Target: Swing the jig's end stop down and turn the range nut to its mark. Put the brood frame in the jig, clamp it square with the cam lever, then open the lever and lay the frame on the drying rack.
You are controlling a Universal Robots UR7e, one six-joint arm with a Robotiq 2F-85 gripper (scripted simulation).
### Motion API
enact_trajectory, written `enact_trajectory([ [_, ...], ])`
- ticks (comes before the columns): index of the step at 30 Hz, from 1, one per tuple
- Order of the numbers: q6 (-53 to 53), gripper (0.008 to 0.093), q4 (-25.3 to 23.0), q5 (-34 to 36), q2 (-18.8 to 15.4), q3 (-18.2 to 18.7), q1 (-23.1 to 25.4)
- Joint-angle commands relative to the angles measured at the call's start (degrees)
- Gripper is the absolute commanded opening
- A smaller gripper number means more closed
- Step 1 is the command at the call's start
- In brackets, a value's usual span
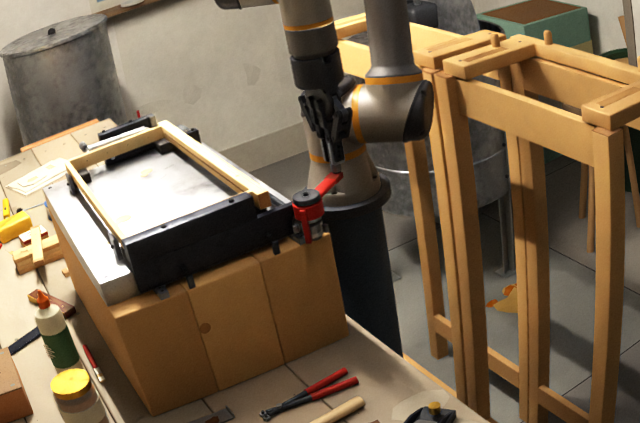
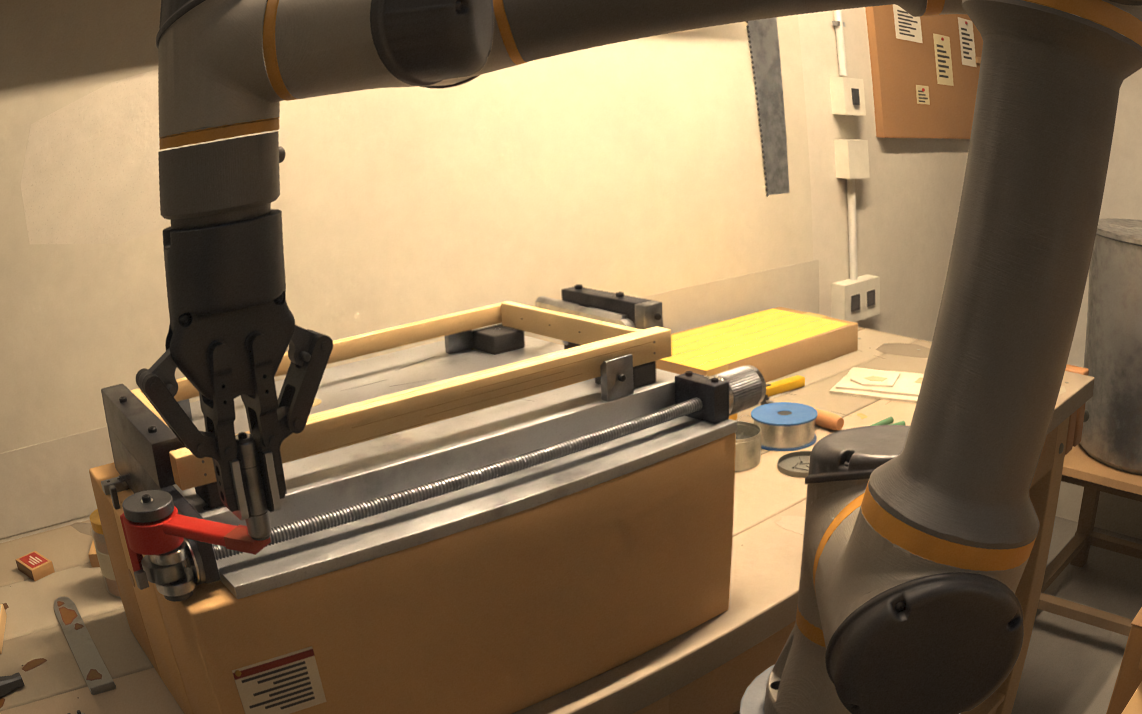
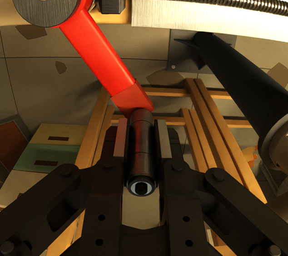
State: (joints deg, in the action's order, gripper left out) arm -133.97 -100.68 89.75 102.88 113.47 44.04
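The black grip pin (image 3: 140, 150) at the end of the red cam lever (image 3: 98, 56) is partly hidden between my fingers. My gripper (image 1: 335, 162) (image 2: 254, 515) (image 3: 140, 139) is closed around that pin, at the jig's near right corner. The lever (image 1: 323, 186) (image 2: 193, 531) swings out from its round pivot (image 1: 306, 197) (image 2: 147, 508). The wooden brood frame (image 1: 165, 165) (image 2: 433, 364) lies flat in the jig (image 1: 181, 211). A threaded rod (image 2: 469, 475) runs along the jig's side to the knurled range nut (image 2: 742, 384).
The robot's own base column (image 1: 362, 253) stands close behind the lever. The tall wooden drying rack (image 1: 527, 191) stands to the right on the floor. Pliers (image 1: 310, 392), a glue bottle (image 1: 56, 333) and small blocks lie on the bench around the jig's box.
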Motion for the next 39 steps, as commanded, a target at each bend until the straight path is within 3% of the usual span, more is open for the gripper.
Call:
enact_trajectory([
  [1, 0.2, 0.0080, 0.1, 0.2, 0.1, 0.1, -0.3],
  [39, 8.4, 0.0080, 0.3, 0.2, 1.0, 0.7, -8.5],
])
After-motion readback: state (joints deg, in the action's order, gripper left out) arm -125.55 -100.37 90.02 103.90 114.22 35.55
